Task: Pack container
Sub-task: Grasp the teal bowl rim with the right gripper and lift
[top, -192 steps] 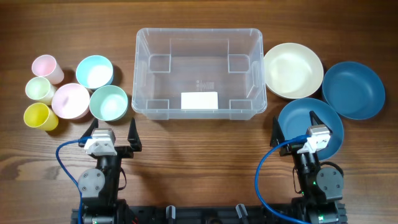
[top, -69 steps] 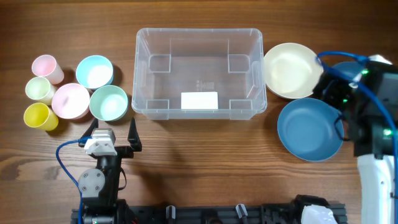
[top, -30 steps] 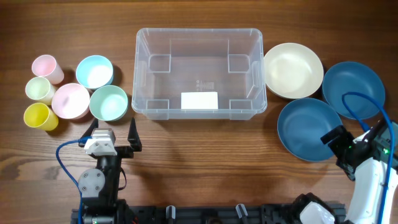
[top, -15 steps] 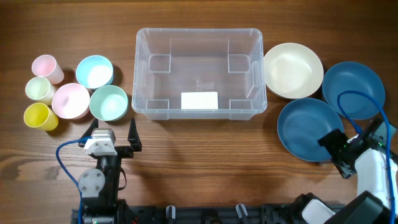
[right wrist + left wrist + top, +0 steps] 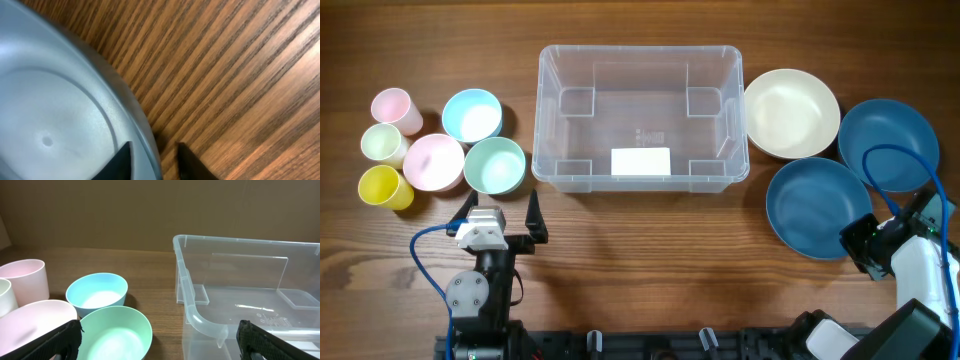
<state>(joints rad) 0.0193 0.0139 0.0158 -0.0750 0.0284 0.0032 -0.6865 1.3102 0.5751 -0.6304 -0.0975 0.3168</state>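
The container [image 5: 545, 120] is a large clear bin with a white label, standing empty at the table's middle back; its near corner [image 5: 200, 322] shows in the left wrist view. My right gripper [image 5: 860, 245] sits at the front right rim of the nearer blue bowl [image 5: 810, 205]. In the right wrist view its two fingers straddle that bowl's rim [image 5: 145, 135], one inside and one outside, with the gripper [image 5: 154, 150] closing on the rim. My left gripper [image 5: 502, 212] rests open near the front left, in front of the mint bowl [image 5: 115, 332], holding nothing [image 5: 159, 340].
A cream bowl [image 5: 791, 112] and a second blue bowl [image 5: 888, 140] lie right of the bin. On the left stand a light blue bowl [image 5: 472, 115], a pink bowl [image 5: 433, 161], a pink cup [image 5: 395, 108], a pale green cup [image 5: 383, 143] and a yellow cup [image 5: 382, 186].
My right gripper's fingers have drawn together around the nearer blue bowl's front right rim, and the wrist has moved well down and across and turned. The left arm has not moved.
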